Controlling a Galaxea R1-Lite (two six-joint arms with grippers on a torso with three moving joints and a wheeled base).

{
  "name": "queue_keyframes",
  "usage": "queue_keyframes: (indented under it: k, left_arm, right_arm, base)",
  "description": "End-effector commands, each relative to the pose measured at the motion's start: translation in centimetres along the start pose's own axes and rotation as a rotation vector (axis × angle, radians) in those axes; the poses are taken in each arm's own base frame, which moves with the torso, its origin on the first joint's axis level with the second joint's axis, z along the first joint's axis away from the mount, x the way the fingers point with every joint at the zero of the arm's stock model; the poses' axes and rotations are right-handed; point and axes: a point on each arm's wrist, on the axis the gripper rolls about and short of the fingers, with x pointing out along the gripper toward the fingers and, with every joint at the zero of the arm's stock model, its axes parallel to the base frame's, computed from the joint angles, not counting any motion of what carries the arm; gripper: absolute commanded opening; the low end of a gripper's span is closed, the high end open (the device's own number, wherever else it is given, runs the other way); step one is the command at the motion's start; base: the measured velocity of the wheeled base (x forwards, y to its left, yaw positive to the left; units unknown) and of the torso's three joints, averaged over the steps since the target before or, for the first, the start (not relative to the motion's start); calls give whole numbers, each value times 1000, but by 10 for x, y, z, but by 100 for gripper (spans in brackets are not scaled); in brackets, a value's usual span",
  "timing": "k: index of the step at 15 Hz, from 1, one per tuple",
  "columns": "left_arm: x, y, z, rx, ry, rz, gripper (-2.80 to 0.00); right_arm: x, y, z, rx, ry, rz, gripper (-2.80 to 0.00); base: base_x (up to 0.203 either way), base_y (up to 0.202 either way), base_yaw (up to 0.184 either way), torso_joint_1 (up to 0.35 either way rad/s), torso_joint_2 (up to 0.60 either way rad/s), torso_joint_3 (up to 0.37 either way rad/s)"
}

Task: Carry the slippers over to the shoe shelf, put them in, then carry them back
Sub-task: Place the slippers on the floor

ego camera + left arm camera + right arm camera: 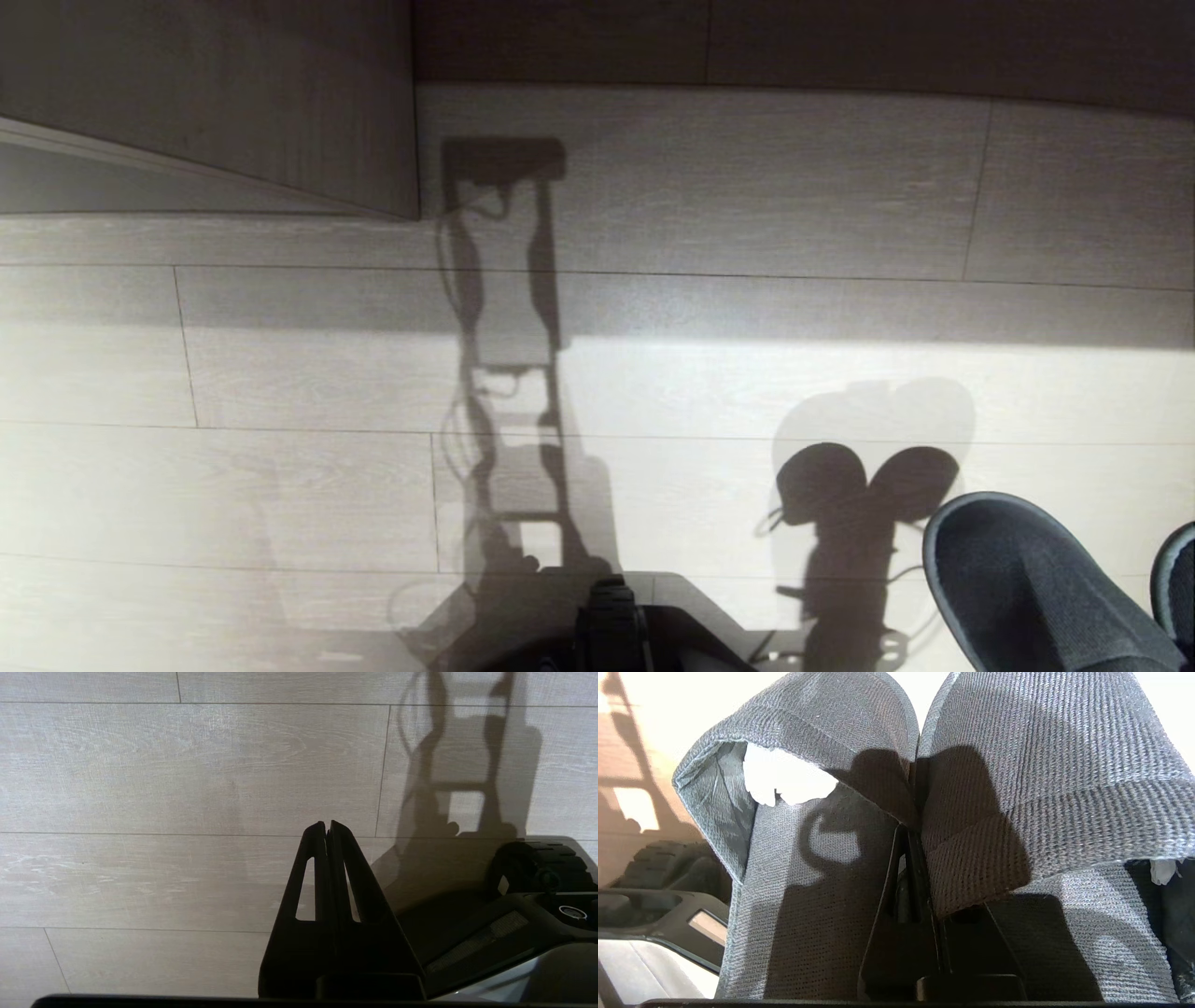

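Slippers (971, 788): both carried in the right hand (911, 830), toes away from the wrist, hanging clear of the floor (280, 485). In the head view one toe cap and the edge of the second show at the lower right corner, well apart from the wood panel (233, 103) at upper left.

Grip: right hand clenched, fingers (903, 896) pinched on the inner edges of the two uppers where they meet. One slipper lies to each side of the hand, soles outward, white stuffing (784, 781) showing in one opening. The hand sits at the seam between them, roughly mid-length, behind the toe caps.

Left hand (327, 823): closed, empty, over bare floor just beside the robot base (537, 882).

Risks, as judged:
- The pinch takes only thin fabric edges. Soft cloth could creep out during driving or a jolt, dropping one slipper or both.
- The slippers hang wide of the hand, so a toe cap could catch the shelf edge or a divider on entry and twist out of the grip.
- The hanging pair blocks most of the right wrist view, so judging clearance at placement would be hard.
- The panel near the slippers' route may or may not be the shelf; cannot tell which from here.
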Motion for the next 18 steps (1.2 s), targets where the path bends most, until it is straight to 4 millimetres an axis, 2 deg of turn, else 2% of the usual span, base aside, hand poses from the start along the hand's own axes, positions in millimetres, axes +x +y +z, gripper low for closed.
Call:
queue_keyframes:
  k: [1, 4, 6, 8, 11, 13, 15, 18]
  left_arm:
    - [0, 0, 0, 0, -1, 1, -280]
    - [0, 0, 0, 0, -1, 1, -280]
    - [0, 0, 0, 0, -1, 1, -280]
    - [0, 0, 0, 0, -1, 1, -280]
    - [0, 0, 0, 0, -1, 1, -280]
    - [0, 0, 0, 0, -1, 1, -280]
    - [0, 0, 0, 0, -1, 1, -280]
    - [0, 0, 0, 0, -1, 1, -280]
  right_arm:
    - [0, 0, 2, -1, -7, 0, -280]
    - [-5, 0, 41, 5, -71, 4, -280]
    - [-6, 0, 56, 7, -87, 11, -280]
    - [3, 0, 83, 14, -77, 18, -280]
    - [40, 0, 117, 28, -50, -6, -280]
    - [75, -1, 132, 33, -61, -48, -280]
    - [105, -3, 140, 37, -98, -86, -280]
    - [141, -5, 143, 44, -148, -117, -280]
  base:
    - [0, 0, 0, 0, 0, 0]
    - [0, 0, 0, 0, 0, 0]
    - [0, 0, 0, 0, 0, 0]
    - [0, 0, 0, 0, 0, 0]
    - [0, 0, 0, 0, 0, 0]
    - [0, 0, 0, 0, 0, 0]
    - [0, 0, 0, 0, 0, 0]
    - [0, 0, 0, 0, 0, 0]
